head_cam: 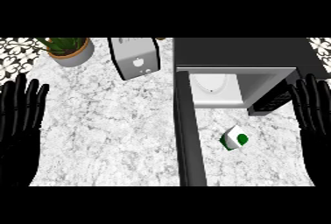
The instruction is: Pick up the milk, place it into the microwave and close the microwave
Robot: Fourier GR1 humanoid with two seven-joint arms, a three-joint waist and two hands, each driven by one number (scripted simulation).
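Note:
A small white milk carton (234, 138) with green marks lies on the marble counter (110, 131), in front of the open microwave (239, 57). The microwave's dark door (189, 131) swings out toward me, just left of the carton. Inside, the white cavity shows a round plate (212, 83). My right hand (314, 109) rests open at the right edge, fingers up, well right of the carton. At the left edge my left hand (20, 109) stands open, fingers up, far from the carton.
A toaster (134, 57) stands at the back centre, left of the microwave. A potted plant (68, 50) sits at the back left. The open door splits the counter into left and right parts.

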